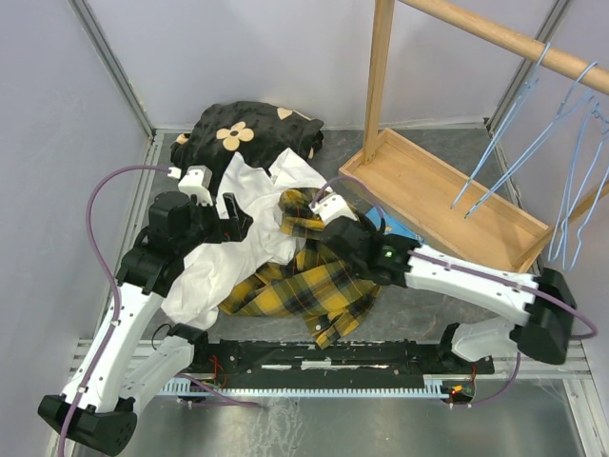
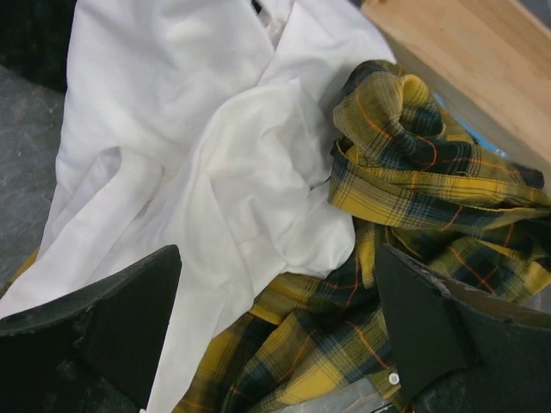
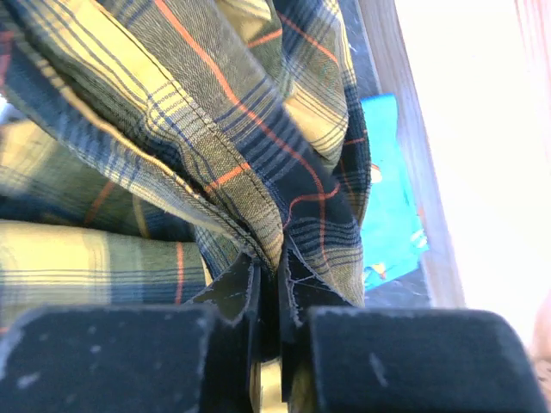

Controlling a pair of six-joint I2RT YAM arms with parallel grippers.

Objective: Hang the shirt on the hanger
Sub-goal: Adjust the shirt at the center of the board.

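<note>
The shirt [image 1: 304,286], yellow-and-black plaid, lies crumpled on the grey table [image 1: 428,319], and a bunched fold of it is caught in the right pincer [image 1: 319,217]. From that wrist's view, the right pincer [image 3: 269,275] has its jaws drawn almost together, with a dark edge of the shirt [image 3: 215,129] nipped between them. The rest of the cloth spreads ahead of the fingers and off to their left. Just to the right of this pincer a bright blue object [image 3: 392,189] shows beside the pale edge of a wooden tray [image 1: 447,195].

The left pincer [image 1: 233,214] stands wide and holds nothing. In its own view, the left pincer [image 2: 277,258] hovers over a white garment [image 2: 215,172]. The shirt [image 2: 413,172] lies under and beside that garment, toward the right finger. The white garment [image 1: 257,238] overlaps the shirt's left side, between the two pincers. Beyond the left pincer sits a black cloth with cream flowers [image 1: 247,129].

Several pale-blue wire hangers [image 1: 512,114] hang on a wooden rail [image 1: 495,33], well apart from both pincers, up and to the right of the right one.
</note>
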